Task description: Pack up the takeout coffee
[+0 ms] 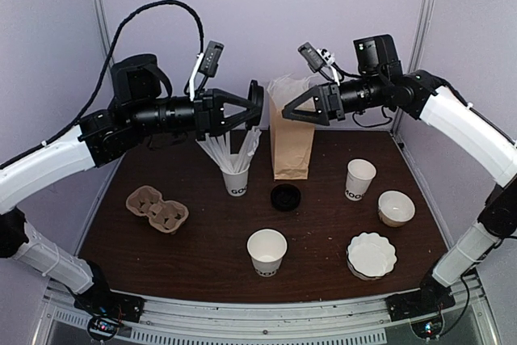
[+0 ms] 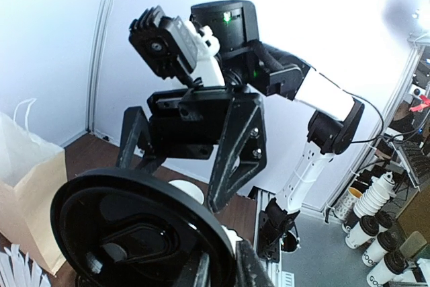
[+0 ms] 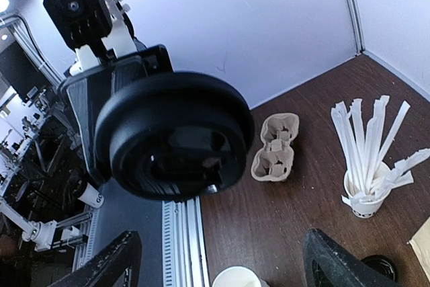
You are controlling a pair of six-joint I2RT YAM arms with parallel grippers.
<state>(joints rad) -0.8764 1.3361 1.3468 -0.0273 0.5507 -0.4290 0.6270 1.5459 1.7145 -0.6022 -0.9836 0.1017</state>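
Note:
My left gripper is shut on the rim of a round black plastic lid, held on edge high above the table. The lid fills the bottom of the left wrist view and shows as a dark disc in the right wrist view. My right gripper faces it from a short gap away, open and with nothing between its fingers. Two white paper cups stand without lids. These are the takeout coffee cups.
A brown paper bag stands open behind the grippers. A white cup of straws sits left of it, and a second black lid lies in front. A cardboard cup carrier is at the left. A bowl and stacked white plates are at the right.

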